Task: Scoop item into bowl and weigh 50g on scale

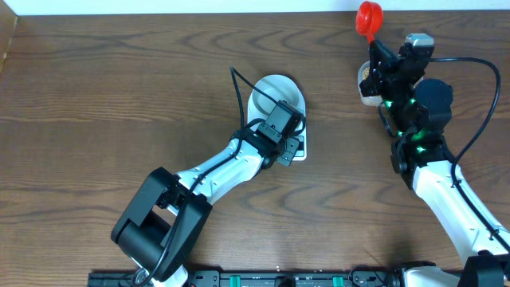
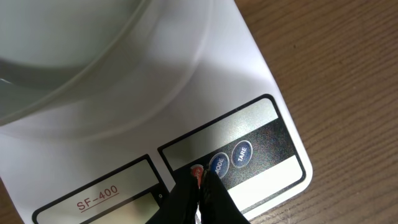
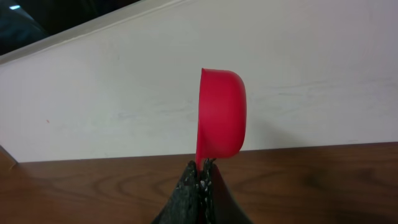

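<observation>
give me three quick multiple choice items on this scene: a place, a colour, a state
1. The bowl sits: A on the scale; B on the floor; C held in the air.
2. The scoop in the right hand is: A blue; B red; C green.
3. The left hand is: A wide open; B shut, tips at the scale's buttons; C shut on the scoop.
Answers: 1 A, the left wrist view shows its base on the white platform. 2 B, plainly red in both views. 3 B, its tips meet at the leftmost button.
</observation>
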You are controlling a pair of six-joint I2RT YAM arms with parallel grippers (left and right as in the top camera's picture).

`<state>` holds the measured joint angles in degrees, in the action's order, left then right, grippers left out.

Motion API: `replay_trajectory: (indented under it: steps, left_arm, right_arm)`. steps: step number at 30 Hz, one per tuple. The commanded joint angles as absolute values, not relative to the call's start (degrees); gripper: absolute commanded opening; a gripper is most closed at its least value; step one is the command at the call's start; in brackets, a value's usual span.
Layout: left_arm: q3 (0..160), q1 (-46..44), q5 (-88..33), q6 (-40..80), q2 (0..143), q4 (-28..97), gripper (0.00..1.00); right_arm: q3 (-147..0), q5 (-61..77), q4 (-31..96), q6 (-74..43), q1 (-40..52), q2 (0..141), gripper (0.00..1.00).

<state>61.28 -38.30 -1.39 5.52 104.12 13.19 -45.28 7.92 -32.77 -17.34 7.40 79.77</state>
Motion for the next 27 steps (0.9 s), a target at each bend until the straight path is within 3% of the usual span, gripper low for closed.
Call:
replay_trajectory:
  steps: [1,13,27]
  left_arm:
    - [61.36,-38.28,-0.82,4.58,105.30,12.97,0.07]
    - [60.99,-37.93,-0.86,4.95,110.87,12.60,0.07]
    - [62.96,-37.91,2.57,2.61,105.06,15.51,0.07]
  right_arm:
    - [-46.87,8.08,-32.97,-17.06,7.16,79.83,0.01]
    - [-46.87,8.08,-32.95,-17.06,7.16,79.83,0.01]
    - [-46.87,8.08,-32.95,-17.06,7.16,79.83,0.01]
